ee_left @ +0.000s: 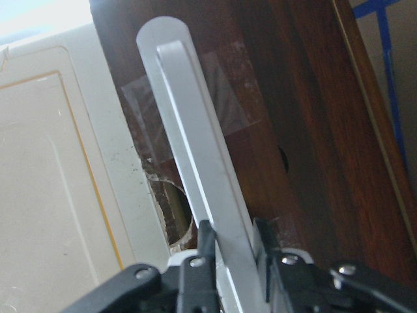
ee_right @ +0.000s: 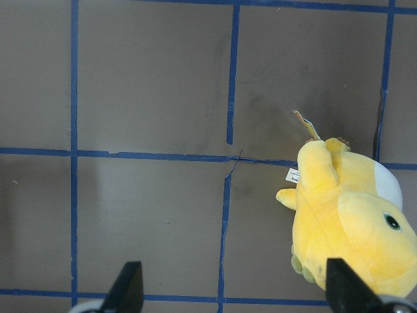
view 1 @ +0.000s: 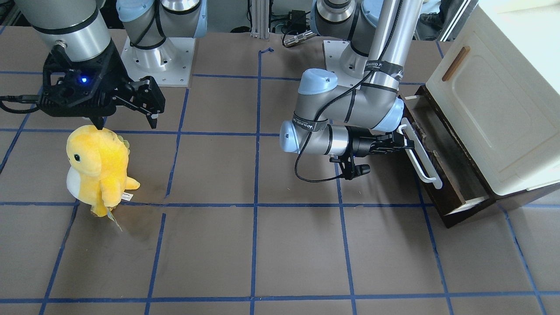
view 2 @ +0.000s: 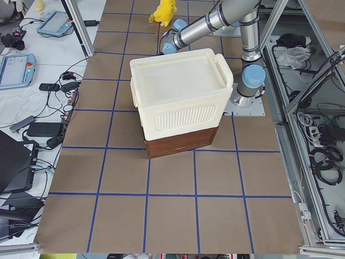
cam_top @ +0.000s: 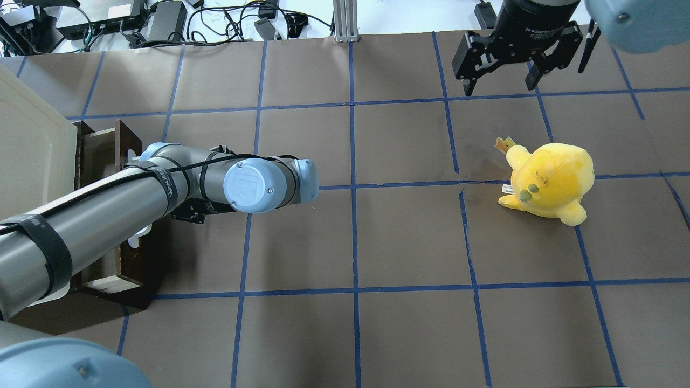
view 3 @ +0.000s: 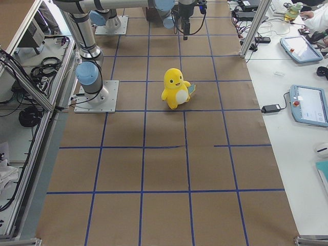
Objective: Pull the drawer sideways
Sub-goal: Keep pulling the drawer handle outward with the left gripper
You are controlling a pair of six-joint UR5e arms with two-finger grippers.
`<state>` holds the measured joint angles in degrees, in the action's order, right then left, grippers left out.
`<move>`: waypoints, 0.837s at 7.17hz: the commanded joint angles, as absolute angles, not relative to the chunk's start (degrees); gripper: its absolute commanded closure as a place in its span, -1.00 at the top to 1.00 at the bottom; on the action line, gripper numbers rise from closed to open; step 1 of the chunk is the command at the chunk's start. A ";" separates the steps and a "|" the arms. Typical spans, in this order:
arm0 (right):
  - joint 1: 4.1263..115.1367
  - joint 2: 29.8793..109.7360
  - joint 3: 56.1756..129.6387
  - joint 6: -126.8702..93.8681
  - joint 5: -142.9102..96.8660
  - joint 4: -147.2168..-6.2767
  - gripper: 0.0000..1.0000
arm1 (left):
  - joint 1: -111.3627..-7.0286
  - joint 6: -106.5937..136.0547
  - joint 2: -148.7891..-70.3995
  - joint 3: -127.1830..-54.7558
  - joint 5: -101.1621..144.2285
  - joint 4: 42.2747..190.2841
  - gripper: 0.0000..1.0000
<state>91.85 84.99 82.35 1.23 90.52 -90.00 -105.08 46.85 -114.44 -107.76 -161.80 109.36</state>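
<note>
The drawer [view 1: 442,173] has a dark brown front, a long white bar handle [view 1: 421,154] and pale wood sides; it stands partly pulled out from under the cream-white cabinet [view 1: 494,113]. My left gripper [view 1: 404,143] is shut on the white handle [ee_left: 202,176], one finger [ee_left: 204,240] on each side of the bar. The drawer also shows in the overhead view [cam_top: 110,148], mostly hidden by the left arm. My right gripper [view 1: 127,122] is open and empty, hanging above the table over the far side.
A yellow plush toy [view 1: 98,168] stands on the brown table near my right gripper, also in the right wrist view [ee_right: 355,222]. The cream-white cabinet door has a small wooden handle [view 1: 455,64]. Blue tape lines grid the table.
</note>
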 commanded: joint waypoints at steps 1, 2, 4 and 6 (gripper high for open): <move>91.85 84.99 82.35 1.23 90.53 -90.00 1.00 | -105.47 46.85 -114.43 -107.75 -161.81 109.42 -0.84; 91.85 84.99 82.35 1.23 90.53 -90.00 1.00 | -105.47 46.85 -114.43 -107.75 -161.72 109.42 -0.84; 91.85 84.99 82.35 1.23 90.61 -90.00 1.00 | -105.47 46.84 -114.61 -107.75 -161.63 109.34 -0.84; 91.85 84.99 82.35 1.23 90.53 -90.00 1.00 | -105.47 46.85 -114.70 -107.75 -161.72 108.99 -0.84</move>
<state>91.85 84.99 82.35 1.27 90.55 -90.00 -105.44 46.84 -114.62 -107.75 -161.70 109.19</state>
